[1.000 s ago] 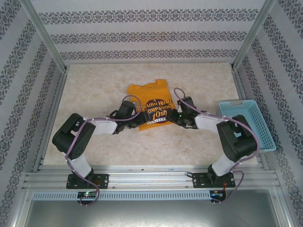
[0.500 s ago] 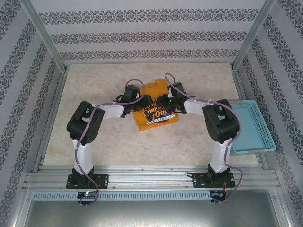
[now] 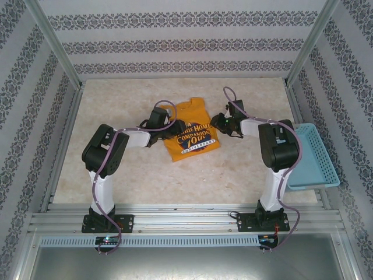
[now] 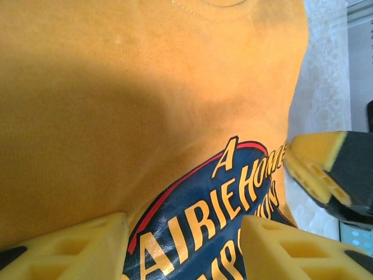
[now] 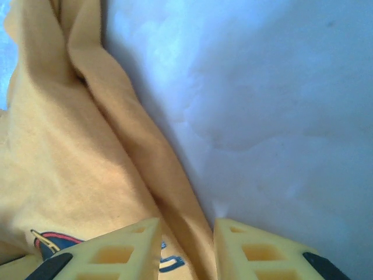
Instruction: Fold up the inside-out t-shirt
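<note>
The left gripper [image 4: 183, 256] stands with its yellow foam fingers [image 4: 76, 248] about half apart, low over the mustard-orange short-sleeved cloth t-shirt [image 4: 116, 116]. Flat cloth and the dark-blue print with yellow lettering [image 4: 221, 216] show in the gap between the fingers. No cloth is pinched there. In the top view this gripper sits at the t-shirt's left edge.

The right gripper [image 5: 186, 251] has its jaws drawn narrow. A raised fold along the t-shirt's edge [image 5: 175, 198] runs straight into the gap between its fingers [image 5: 111, 254]. I cannot tell whether the fold is clamped or only lies between them. From above, this gripper sits at the t-shirt's right edge. One of its yellow fingertips also appears at the right of the left wrist view, just over the cloth's edge.

The t-shirt lies print-up on the pale marbled table [image 3: 145, 169], near the middle and toward the far half. It is spread mostly flat between the two grippers. A light-blue plastic slatted basket [image 3: 315, 154] sits at the table's right edge, well apart from the garment.
</note>
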Available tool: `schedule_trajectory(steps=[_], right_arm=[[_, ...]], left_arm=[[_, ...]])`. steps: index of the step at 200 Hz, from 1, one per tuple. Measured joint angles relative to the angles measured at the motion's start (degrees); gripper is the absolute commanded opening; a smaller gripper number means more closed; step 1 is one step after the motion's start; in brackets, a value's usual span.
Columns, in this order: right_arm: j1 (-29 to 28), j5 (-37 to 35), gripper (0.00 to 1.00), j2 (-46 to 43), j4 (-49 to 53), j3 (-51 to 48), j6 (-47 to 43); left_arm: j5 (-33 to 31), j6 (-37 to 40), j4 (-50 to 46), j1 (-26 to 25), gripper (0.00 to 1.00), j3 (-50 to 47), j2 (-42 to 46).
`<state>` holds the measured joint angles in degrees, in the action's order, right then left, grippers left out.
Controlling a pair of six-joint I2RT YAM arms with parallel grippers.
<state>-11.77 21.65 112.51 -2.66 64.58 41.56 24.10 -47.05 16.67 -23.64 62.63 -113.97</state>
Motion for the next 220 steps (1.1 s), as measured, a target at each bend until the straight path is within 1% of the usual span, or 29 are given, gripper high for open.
schedule_trajectory(steps=[17,42,68,89,110,117,137,161,185,220], right_arm=[[-2.36,-1.18,0.34,-3.48,2.03,0.07,-2.36],[-6.23,-1.99,0.40,-7.23,5.14,3.39,-5.81],[-7.08,-2.71,0.48,-5.29,8.35,11.08,-9.31],[-6.34,-3.85,0.54,-0.22,11.32,18.75,-12.02],[-5.95,-5.53,0.58,5.31,15.15,25.14,-14.16],[-5.68,-6.08,0.61,7.21,16.63,27.23,-14.84],[-5.29,-7.17,0.62,12.11,20.76,32.85,-16.33],[-4.94,-7.50,0.62,16.90,24.92,38.69,-16.98],[-4.85,-7.48,0.62,21.11,28.70,44.39,-17.55],[-5.03,-7.52,0.62,27.23,34.75,53.07,-17.57]], left_arm=[[0.07,1.22,-4.17,0.15,0.62,0.07,2.19],[-0.57,2.75,-10.54,1.01,0.64,1.01,6.78],[-2.86,3.56,-15.17,4.61,0.66,3.98,9.79],[-5.70,3.54,-17.99,8.07,0.71,6.56,9.40],[-8.24,3.58,-20.76,10.67,0.76,9.51,6.93],[-8.74,3.58,-21.49,11.08,0.76,10.80,5.57],[-9.16,3.61,-23.39,11.63,0.76,15.19,0.61],[-8.76,3.61,-24.24,11.65,0.74,19.21,-4.72],[-7.15,3.56,-24.39,11.65,0.69,22.23,-8.94],[-4.04,3.63,-24.76,11.72,0.64,27.39,-12.66]])
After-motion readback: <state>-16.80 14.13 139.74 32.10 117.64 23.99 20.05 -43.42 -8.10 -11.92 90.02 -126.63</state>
